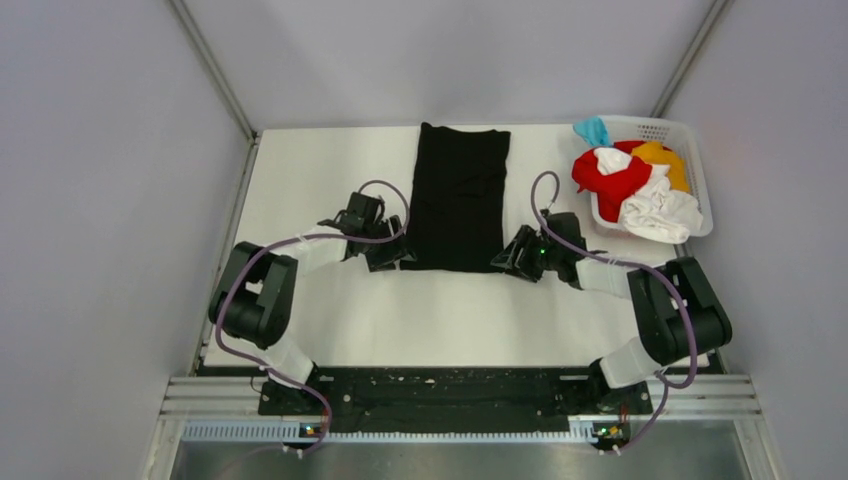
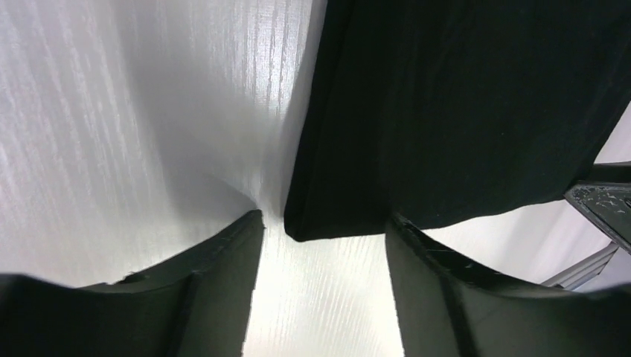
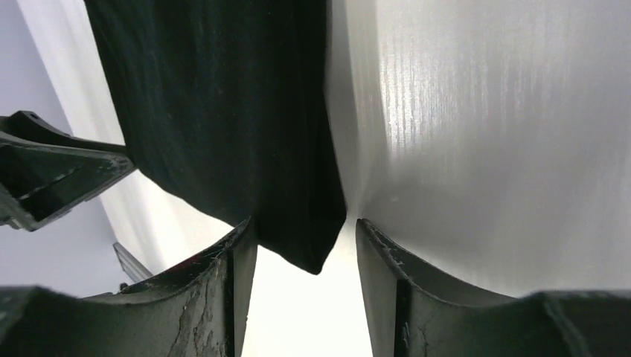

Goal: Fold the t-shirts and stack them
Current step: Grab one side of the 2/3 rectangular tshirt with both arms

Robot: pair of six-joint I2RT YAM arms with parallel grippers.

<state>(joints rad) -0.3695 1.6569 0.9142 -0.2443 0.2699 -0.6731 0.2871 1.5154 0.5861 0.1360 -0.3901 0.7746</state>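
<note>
The black t-shirt (image 1: 458, 195) lies flat on the white table as a long folded strip running away from me. My left gripper (image 1: 398, 258) is open at its near left corner; in the left wrist view that corner (image 2: 327, 216) sits between the spread fingers (image 2: 223, 268). My right gripper (image 1: 503, 258) is open at the near right corner; in the right wrist view that corner (image 3: 312, 238) lies between its fingers (image 3: 387, 275). Red (image 1: 606, 180), white (image 1: 660, 212), orange-yellow (image 1: 665, 158) and light blue (image 1: 592, 130) shirts lie crumpled in the basket.
The white lattice basket (image 1: 700, 175) stands at the back right corner of the table. Grey walls close in the table at the left, back and right. The opposite gripper shows at the edge of each wrist view (image 2: 603, 201) (image 3: 52, 171).
</note>
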